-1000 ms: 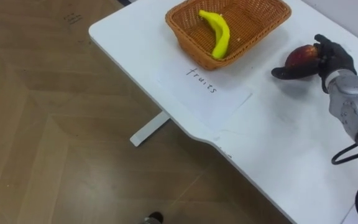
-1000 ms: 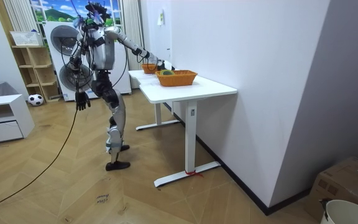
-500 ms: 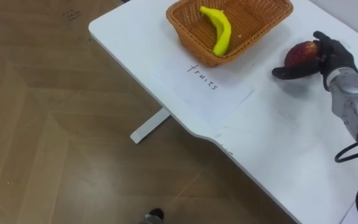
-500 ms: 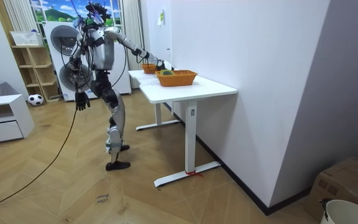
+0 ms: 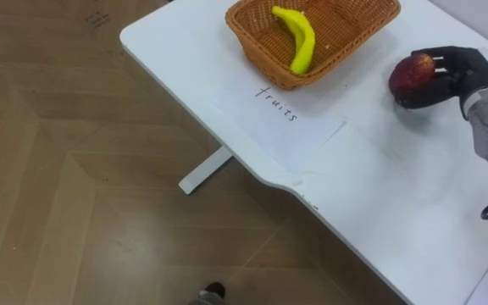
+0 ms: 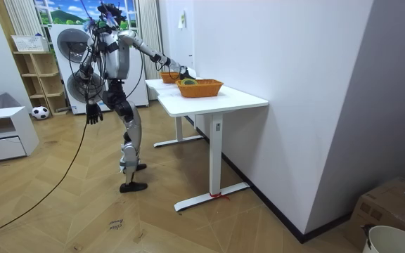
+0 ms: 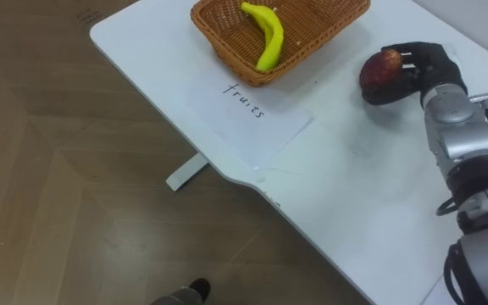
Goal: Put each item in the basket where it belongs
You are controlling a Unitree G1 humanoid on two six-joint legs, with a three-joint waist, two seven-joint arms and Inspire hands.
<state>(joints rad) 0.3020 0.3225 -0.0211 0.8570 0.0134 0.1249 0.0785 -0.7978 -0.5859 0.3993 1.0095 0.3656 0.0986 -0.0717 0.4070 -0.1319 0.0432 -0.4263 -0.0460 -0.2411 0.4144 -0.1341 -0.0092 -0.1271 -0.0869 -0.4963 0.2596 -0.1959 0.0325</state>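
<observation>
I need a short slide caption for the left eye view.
Right hand grips a red fruit near the basket holding a banana.

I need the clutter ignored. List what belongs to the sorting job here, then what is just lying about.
Job: wicker basket, banana inside it, red fruit gripped by the right hand, paper label, white table.
Lying about: football, washing machine, shelf unit, cardboard box.

- The one word "fruits" is handwritten in dark pen on a white sheet of paper [image 5: 280,119], lying on the table [image 5: 176,42] just near of the wicker basket [image 5: 252,38].
- Dark scribbles [image 5: 98,19] on the floor, far left, are too small to read.
</observation>
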